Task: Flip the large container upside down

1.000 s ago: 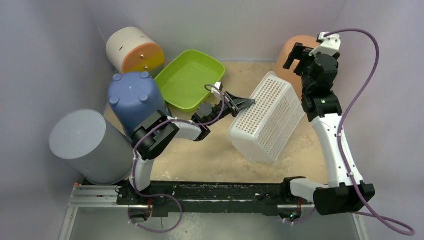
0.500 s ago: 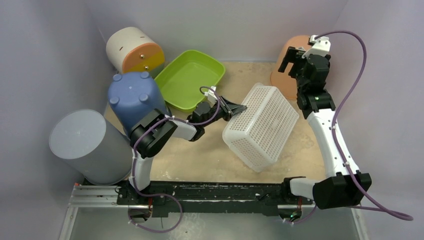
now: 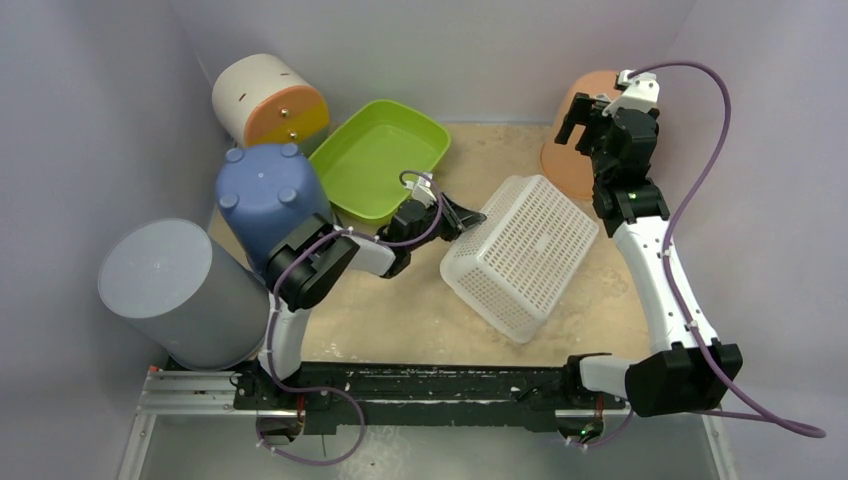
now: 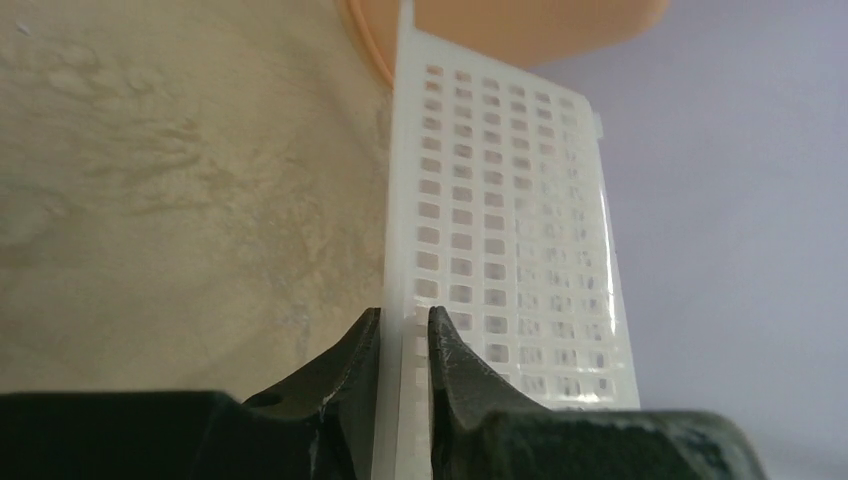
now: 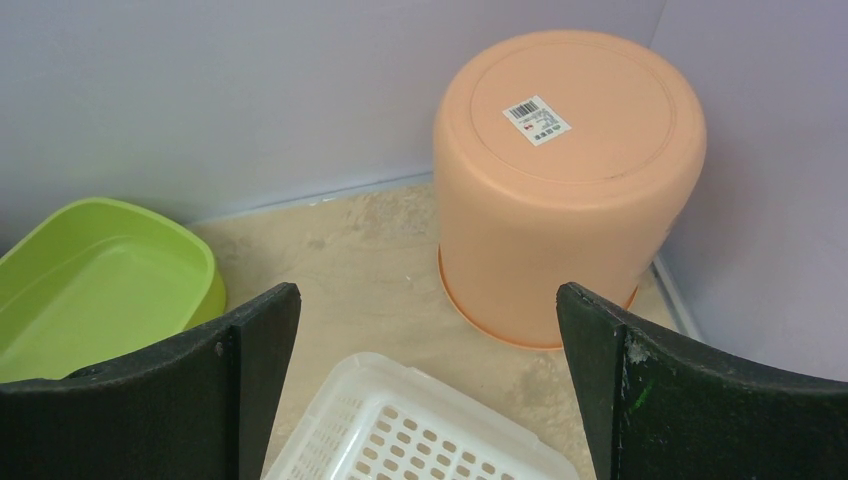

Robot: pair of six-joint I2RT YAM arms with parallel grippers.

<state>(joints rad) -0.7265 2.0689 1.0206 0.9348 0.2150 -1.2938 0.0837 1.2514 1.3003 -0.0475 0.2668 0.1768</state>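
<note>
- Fingers [image 4: 350, 362] of the left gripper [image 4: 404, 325] press on both sides of the white basket's [image 3: 525, 250] thin rim and pinch it.
- The white basket sits near the middle of the table [image 3: 420, 320], with its bottom facing up.
- It looks a bit tipped. The corner by the left gripper seems held up off the table, and the other side looks lower.
- The right gripper [image 5: 428, 300] is spread wide and holds nothing. It hangs by the far right corner, near the peach bucket [image 5: 560, 190].
- The green tray [image 3: 385, 160] lies by the far edge, apart from the basket.
- I think the flip is almost done. What is left is to let go, so the basket lies flat on its rim.
</note>
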